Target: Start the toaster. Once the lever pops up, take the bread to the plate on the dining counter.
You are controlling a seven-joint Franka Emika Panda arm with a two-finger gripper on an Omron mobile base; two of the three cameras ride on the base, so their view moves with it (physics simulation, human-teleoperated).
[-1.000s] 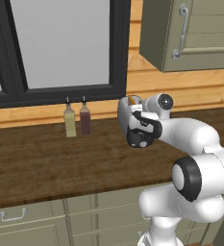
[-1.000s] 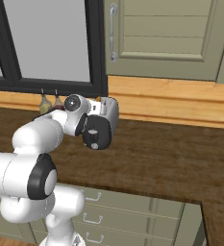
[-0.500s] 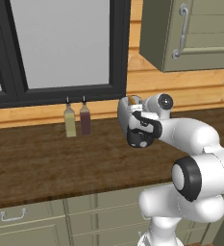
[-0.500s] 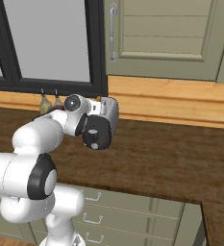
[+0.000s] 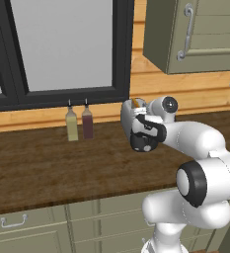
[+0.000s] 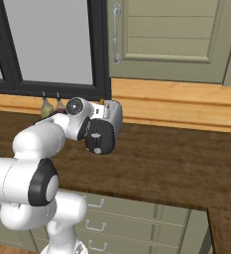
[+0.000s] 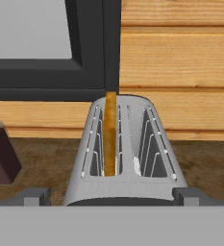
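Hovered just in front of the toaster (image 7: 125, 153) with the gripper (image 7: 111, 196) spread wide and holding nothing, one dark fingertip (image 7: 32, 196) at each side of its near end. Found the bread (image 7: 110, 133) standing upright in the left slot, top edge poking out. Sat on the wood counter (image 5: 42, 168) below the window, seemingly near two slim bottles (image 5: 79, 123), though largely hidden behind the arm from the base.

Dark wood worktop (image 5: 47, 168) above pale green drawers. At its back edge, against the wooden wall, stand two slim bottles, one yellowish (image 5: 72, 125) and one dark red (image 5: 87, 123), just beside each other. The silver-grey toaster (image 7: 125, 153) stands near them along the same edge.
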